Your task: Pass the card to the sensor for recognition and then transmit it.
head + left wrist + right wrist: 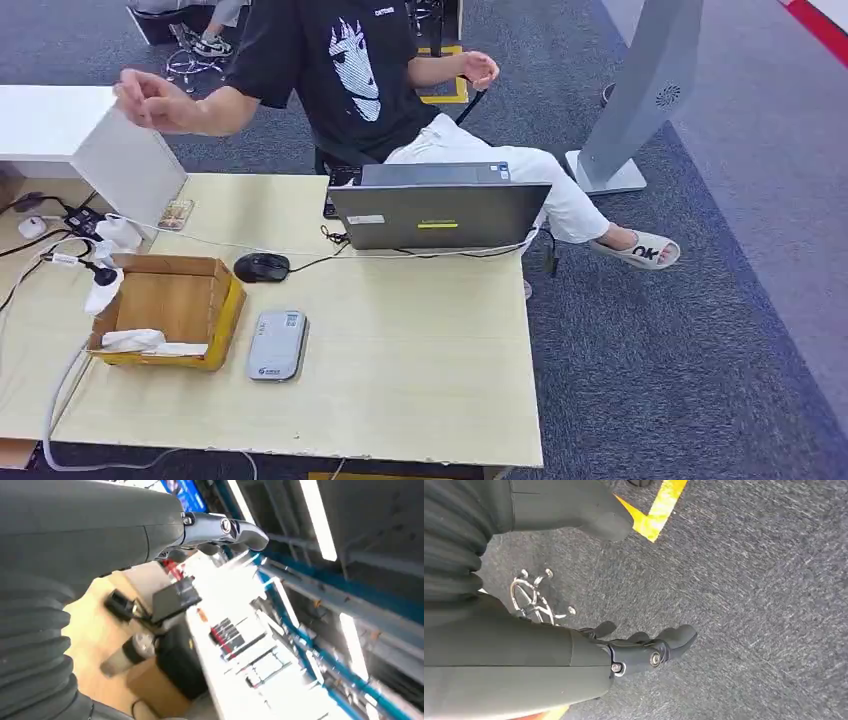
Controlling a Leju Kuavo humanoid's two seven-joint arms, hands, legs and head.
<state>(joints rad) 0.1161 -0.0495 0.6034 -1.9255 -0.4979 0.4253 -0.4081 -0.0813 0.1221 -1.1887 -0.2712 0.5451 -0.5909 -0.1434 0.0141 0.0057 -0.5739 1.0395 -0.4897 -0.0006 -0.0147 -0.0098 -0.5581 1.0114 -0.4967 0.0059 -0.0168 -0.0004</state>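
Grey sensor [277, 345]: you see it in the head view, a flat rounded reader lying on the pale wooden bench [420, 370], just beside the yellow-edged wall of the cardboard box [170, 300].
Card [176, 213]: a small printed slip lies flat at the far left of the bench, at the foot of the white panel [128, 163]; it is too small for you to be sure of its face. It lies well apart from the sensor, with the box between them.
Left hand [125, 530]: your left wrist view shows the fingers [225, 528] stretched out straight and apart from the thumb side, gripping nothing, with ceiling lights behind them and the bench off to one side.
Right hand [589, 655]: the fingers [674, 640] are loosely bent, the thumb [599, 520] stands well apart from them, and they grip nothing; grey carpet [749, 605] with a strip of yellow tape [659, 510] lies beyond.
Laptop [438, 212]: open at the far edge of the bench, its lid turned towards you.
Mouse [261, 266]: black, between the laptop and the box, its cable running towards the laptop.
Box contents: crumpled white tissue [145, 342] at the near end.
Person [340, 70]: seated behind the bench in a black T-shirt, one hand raised above the white panel.
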